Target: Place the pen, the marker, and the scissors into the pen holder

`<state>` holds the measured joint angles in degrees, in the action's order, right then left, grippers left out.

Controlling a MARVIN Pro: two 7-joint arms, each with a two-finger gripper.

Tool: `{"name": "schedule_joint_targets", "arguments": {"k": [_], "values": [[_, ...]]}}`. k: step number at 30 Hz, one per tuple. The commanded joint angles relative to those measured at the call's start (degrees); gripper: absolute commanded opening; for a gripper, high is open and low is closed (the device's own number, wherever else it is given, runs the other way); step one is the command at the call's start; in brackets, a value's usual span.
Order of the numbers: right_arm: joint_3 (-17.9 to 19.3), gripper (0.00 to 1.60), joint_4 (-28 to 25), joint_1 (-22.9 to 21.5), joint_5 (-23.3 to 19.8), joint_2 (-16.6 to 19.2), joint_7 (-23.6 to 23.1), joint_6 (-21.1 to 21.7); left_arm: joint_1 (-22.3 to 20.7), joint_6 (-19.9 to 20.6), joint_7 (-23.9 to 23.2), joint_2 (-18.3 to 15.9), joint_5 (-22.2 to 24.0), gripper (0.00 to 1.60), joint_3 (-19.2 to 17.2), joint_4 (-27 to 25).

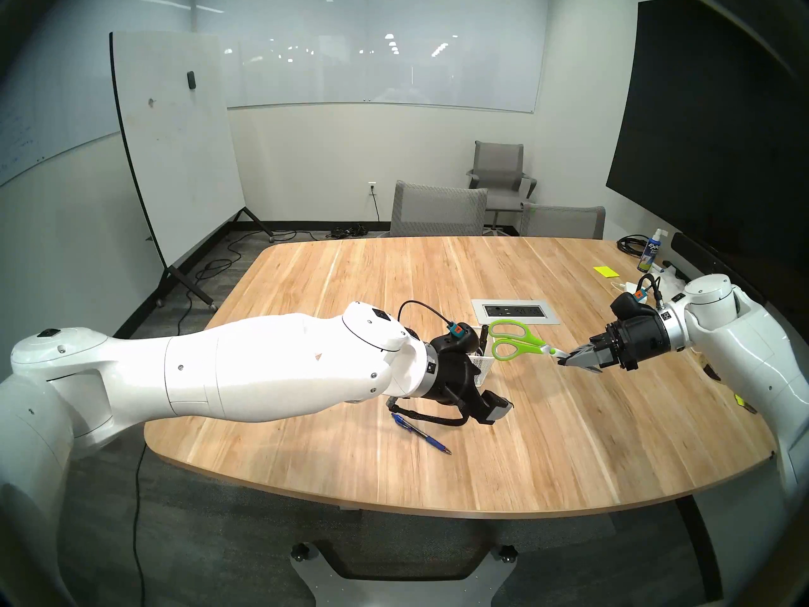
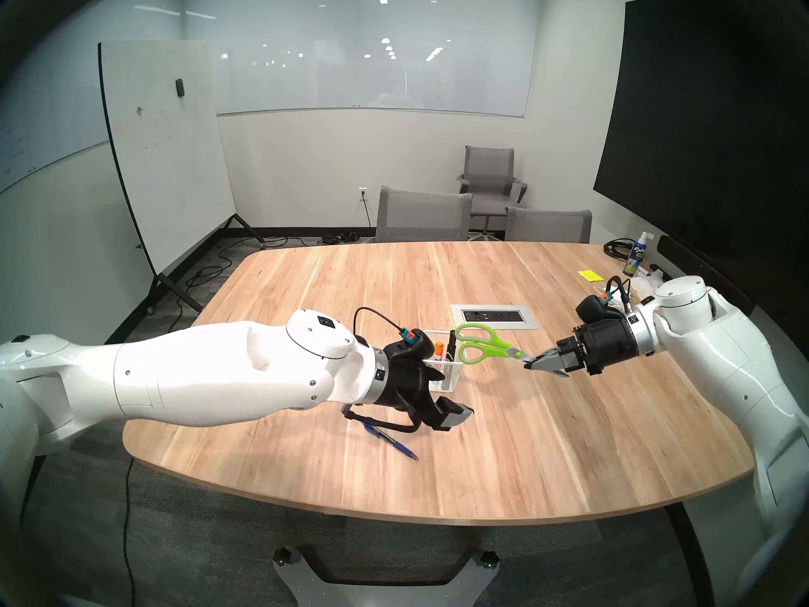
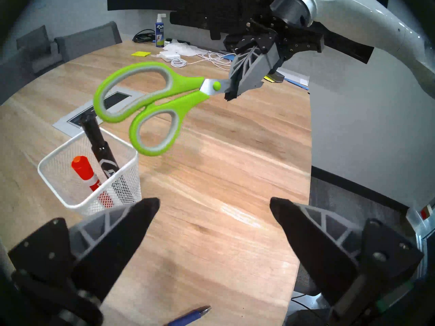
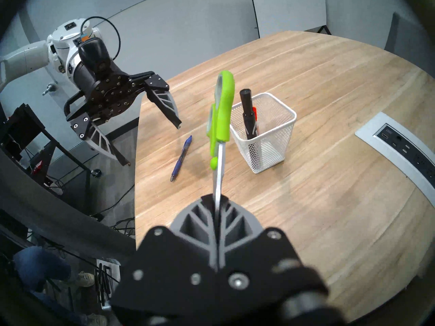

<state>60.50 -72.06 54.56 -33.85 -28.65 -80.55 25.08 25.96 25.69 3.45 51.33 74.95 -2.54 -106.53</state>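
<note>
Right claw (image 4: pixel 217 200): clamped on the silver blades of the lime-green and grey loop-handled scissors (image 3: pixel 150 106), tips hidden between its fingers; scissors held in the air, handles near the white wire-mesh pen holder (image 3: pixel 70 158). Holder: thick black marker (image 3: pixel 98 146), orange-capped marker (image 3: pixel 83 170); mostly hidden behind the left arm in the left head view. Left claw (image 3: pixel 214 215): spread wide, empty. Slim blue ballpoint pen (image 4: pixel 181 157): on wooden worktop (image 4: pixel 329 200), partly cut off in the left wrist view.

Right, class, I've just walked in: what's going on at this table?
A two-armed robot is tidying desk items into a white mesh pen holder. Its right gripper is shut on the blades of green scissors, holding them in the air beside the holder, handles toward it. The left gripper is open and empty. A black marker and an orange-capped one already stand in the holder. A blue pen lies on the table.
</note>
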Motion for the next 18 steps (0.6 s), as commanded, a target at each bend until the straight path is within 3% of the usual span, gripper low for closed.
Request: {"name": "schedule_joint_targets", "arguments": {"k": [1, 18], "values": [[1.2, 0.00, -0.7, -2.6, -3.2, 1.2, -4.4, 0.9, 1.6, -3.8, 2.3, -0.9, -1.1, 1.60, -0.7, -2.2], [1.5, 0.00, -3.0, -0.4, -15.4, 6.8, -3.3, 2.7, 3.9, -10.5, 4.2, 1.5, -5.0, 1.60, -1.1, 0.1]]}}
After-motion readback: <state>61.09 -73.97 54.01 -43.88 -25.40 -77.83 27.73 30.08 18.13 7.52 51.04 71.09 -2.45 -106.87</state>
